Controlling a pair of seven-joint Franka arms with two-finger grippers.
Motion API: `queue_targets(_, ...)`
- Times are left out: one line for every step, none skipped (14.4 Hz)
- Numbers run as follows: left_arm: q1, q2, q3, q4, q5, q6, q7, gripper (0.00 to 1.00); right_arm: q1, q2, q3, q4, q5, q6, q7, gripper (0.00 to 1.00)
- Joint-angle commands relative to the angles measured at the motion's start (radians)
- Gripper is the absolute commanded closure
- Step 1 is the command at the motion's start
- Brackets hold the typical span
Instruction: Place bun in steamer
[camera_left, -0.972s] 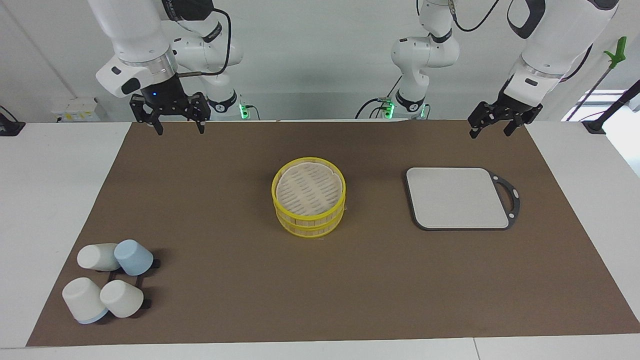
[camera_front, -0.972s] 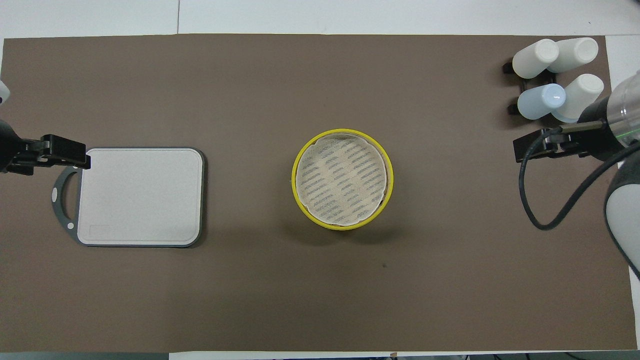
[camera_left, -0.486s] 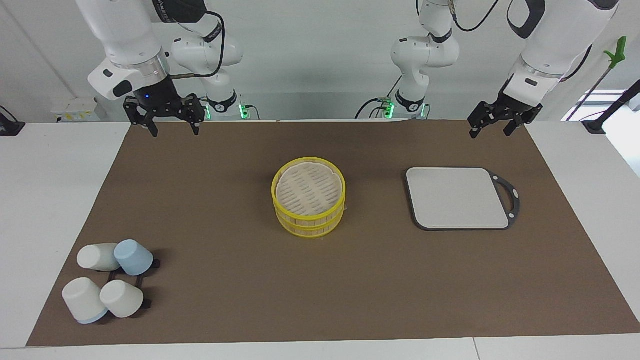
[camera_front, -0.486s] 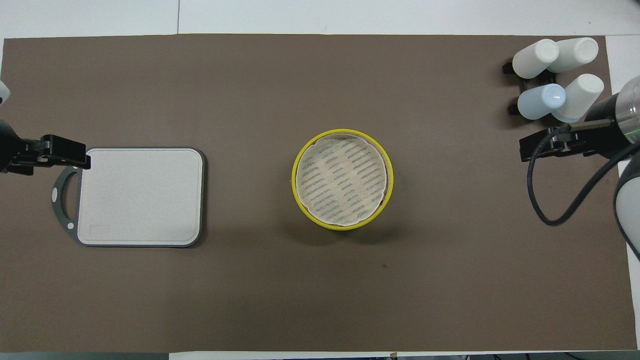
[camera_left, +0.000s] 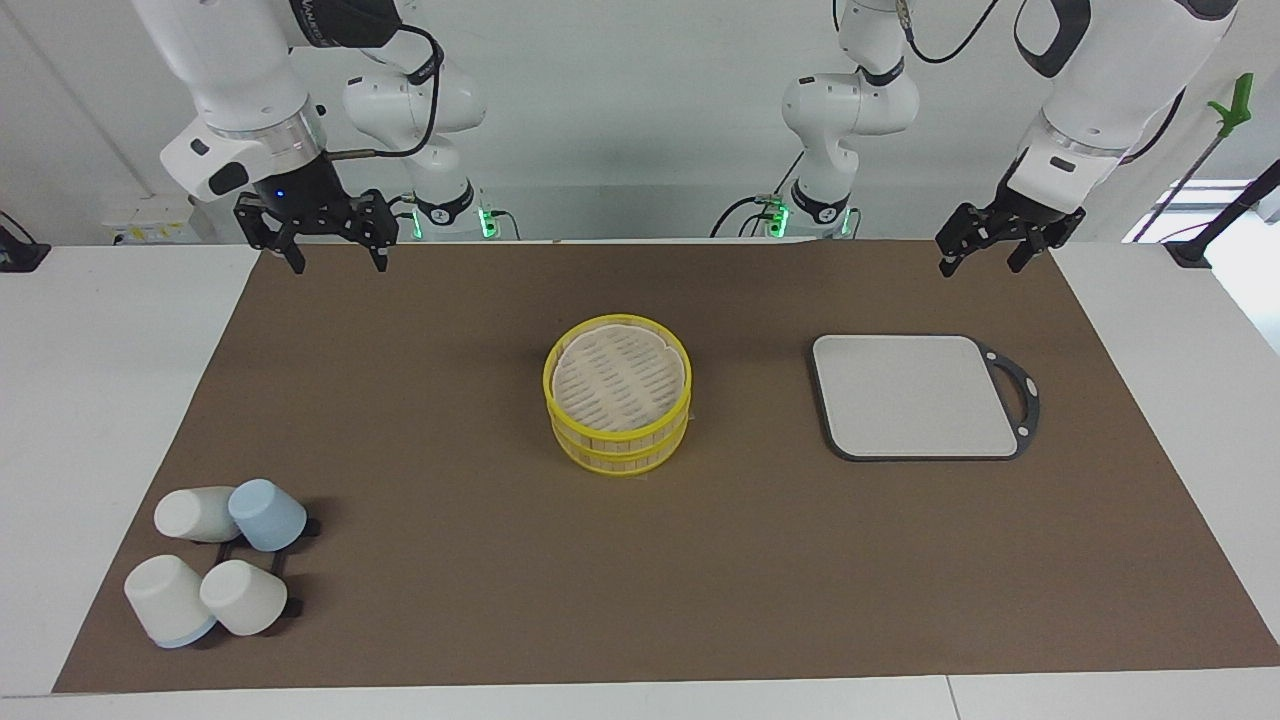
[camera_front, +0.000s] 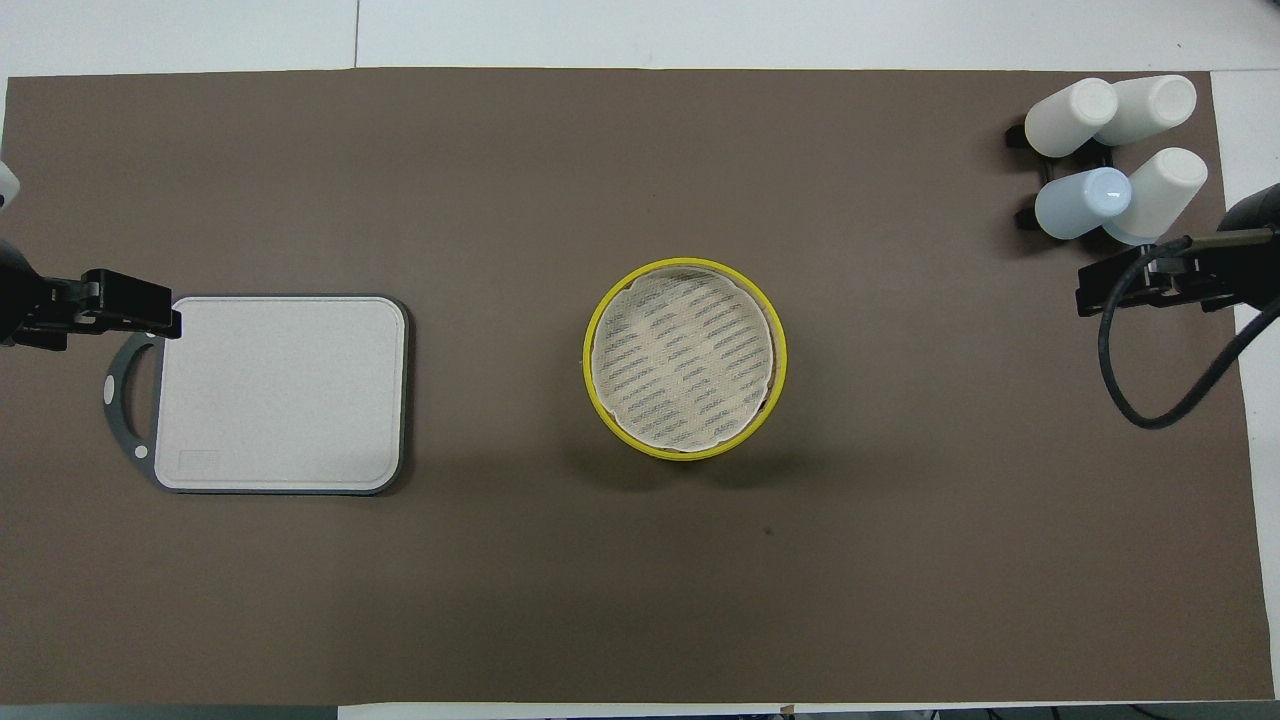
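Note:
The steamer (camera_left: 617, 440) (camera_front: 600, 400), a round yellow-rimmed basket, stands in the middle of the brown mat with its pale woven lid (camera_left: 617, 375) (camera_front: 685, 358) on top. The bun is out of view. My right gripper (camera_left: 335, 255) (camera_front: 1100, 290) hangs open and holds nothing, over the right arm's end of the mat. My left gripper (camera_left: 982, 258) (camera_front: 150, 312) hangs open and holds nothing too, over the mat close to the handle end of the grey board. Both are well apart from the steamer.
A grey board with a dark handle (camera_left: 915, 395) (camera_front: 280, 392) lies toward the left arm's end. Several white and blue cups (camera_left: 215, 570) (camera_front: 1110, 160) sit on a black rack at the right arm's end, farther from the robots than the steamer.
My right gripper has drifted outward toward its own end of the table, still open. The left arm, the steamer, the board and the cups have not moved.

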Motion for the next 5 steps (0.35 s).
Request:
queue_targets(0.01, -0.013, -0.003, -0.004, -0.015, -0.005, 0.02, 0.0, -0.02, -0.008, 0.008, 0.003, 0.023, -0.029, -0.024, 0.0)
queue_targets(0.01, -0.013, -0.005, -0.004, -0.015, -0.004, 0.02, 0.0, -0.02, -0.008, 0.008, 0.003, 0.021, -0.035, -0.024, 0.0)
queue_targets(0.01, -0.013, -0.005, -0.004, -0.014, -0.004, 0.02, 0.0, -0.019, -0.006, 0.008, 0.003, 0.02, -0.035, -0.024, 0.0)
queue_targets(0.01, -0.013, -0.005, -0.004, -0.014, -0.004, 0.02, 0.0, -0.02, -0.006, 0.008, 0.003, 0.02, -0.033, -0.024, 0.0)
queue_targets(0.01, -0.013, -0.005, -0.004, -0.014, -0.004, 0.02, 0.0, -0.02, -0.006, 0.006, 0.003, 0.02, -0.033, -0.024, 0.0)
